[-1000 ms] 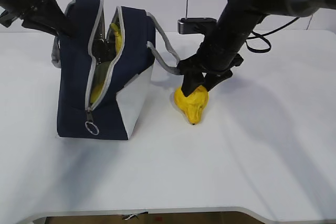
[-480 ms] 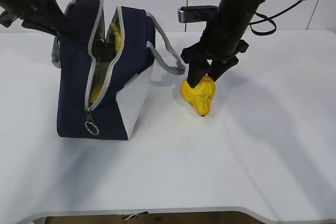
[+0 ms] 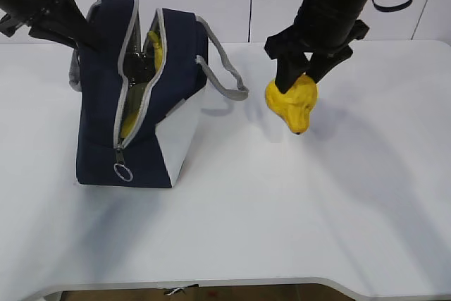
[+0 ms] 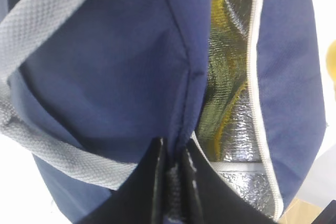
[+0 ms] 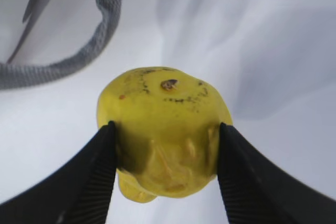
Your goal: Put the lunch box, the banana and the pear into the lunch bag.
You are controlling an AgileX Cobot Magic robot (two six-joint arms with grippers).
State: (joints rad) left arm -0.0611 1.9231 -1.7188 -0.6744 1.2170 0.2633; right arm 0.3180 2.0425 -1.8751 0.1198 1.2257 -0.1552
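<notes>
The navy lunch bag [image 3: 141, 96] stands open at the left of the table, its silver lining [image 4: 231, 145] showing. The yellow banana [image 3: 156, 46] pokes up inside the opening, and a pale green shape that may be the lunch box lies lower inside. My left gripper [image 4: 172, 182] is shut on the bag's navy rim fabric and holds that side back. My right gripper [image 3: 301, 79] is shut on the lumpy yellow pear [image 3: 292, 101] and holds it above the table, right of the bag. In the right wrist view the pear [image 5: 165, 129] sits between both fingers.
The bag's grey handle [image 3: 224, 75] droops toward the pear, and it also shows in the right wrist view [image 5: 79, 56]. A metal ring pull [image 3: 124, 172] hangs at the bag's front. White table [image 3: 282, 209] spreads to the front and right.
My right gripper has lifted the pear off the table and carried it up and to the right. The left gripper and the bag have not moved.
</notes>
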